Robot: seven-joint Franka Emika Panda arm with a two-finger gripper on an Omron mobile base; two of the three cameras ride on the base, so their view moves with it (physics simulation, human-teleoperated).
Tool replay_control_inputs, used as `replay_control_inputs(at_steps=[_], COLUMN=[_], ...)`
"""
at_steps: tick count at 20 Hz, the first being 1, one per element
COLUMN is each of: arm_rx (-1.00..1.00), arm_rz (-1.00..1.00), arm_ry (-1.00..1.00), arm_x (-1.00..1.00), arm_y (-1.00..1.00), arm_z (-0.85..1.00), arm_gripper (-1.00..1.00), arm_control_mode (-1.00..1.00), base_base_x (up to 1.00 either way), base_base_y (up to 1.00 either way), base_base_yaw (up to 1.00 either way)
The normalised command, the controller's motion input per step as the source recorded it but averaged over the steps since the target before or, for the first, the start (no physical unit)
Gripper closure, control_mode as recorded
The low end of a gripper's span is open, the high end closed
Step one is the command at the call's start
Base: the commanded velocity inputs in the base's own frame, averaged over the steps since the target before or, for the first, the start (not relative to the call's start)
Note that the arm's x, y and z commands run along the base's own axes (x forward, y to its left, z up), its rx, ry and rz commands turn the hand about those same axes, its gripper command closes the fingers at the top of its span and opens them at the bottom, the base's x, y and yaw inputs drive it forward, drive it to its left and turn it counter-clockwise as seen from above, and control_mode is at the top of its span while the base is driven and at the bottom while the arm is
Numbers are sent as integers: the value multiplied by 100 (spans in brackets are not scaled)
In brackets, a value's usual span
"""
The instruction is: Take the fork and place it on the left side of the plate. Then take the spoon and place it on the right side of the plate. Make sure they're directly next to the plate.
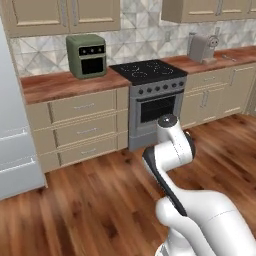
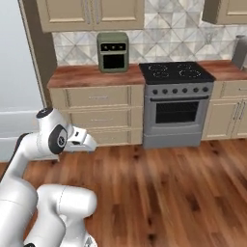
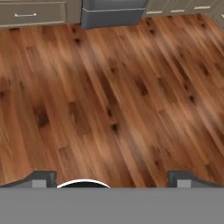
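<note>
The fork, the spoon and the plate are out of view. My gripper (image 3: 114, 178) hangs over bare wooden floor (image 3: 113, 96) and points down at it. Its two dark fingertips (image 3: 42, 177) stand far apart, so it is open with nothing between them. The white arm (image 1: 170, 145) is folded up close over the base, some way back from the counters, and its hand end (image 2: 83, 137) faces toward the lower cabinets.
A wooden counter (image 1: 55, 82) with drawers runs along the far wall. On it stands a green toaster oven (image 1: 86, 55). A black-topped stove (image 1: 150, 72) is to its right, then a grey appliance (image 1: 201, 48). A pale fridge (image 1: 15, 150) stands at the left.
</note>
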Motion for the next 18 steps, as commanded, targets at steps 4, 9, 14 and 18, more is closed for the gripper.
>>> replay_control_inputs(at_steps=[4,9,14,18], arm_rx=[0,0,0,0], arm_rz=[0,0,0,0], arm_ry=[0,0,0,0], arm_x=[0,0,0,0], arm_y=[0,0,0,0], arm_z=[0,0,0,0], arm_gripper=[-100,-100,-100,-100], arm_control_mode=[100,100,100,100], base_base_x=[100,100,100,94], base_base_y=[-96,-100,-100,-100], base_base_yaw=[0,0,0,1])
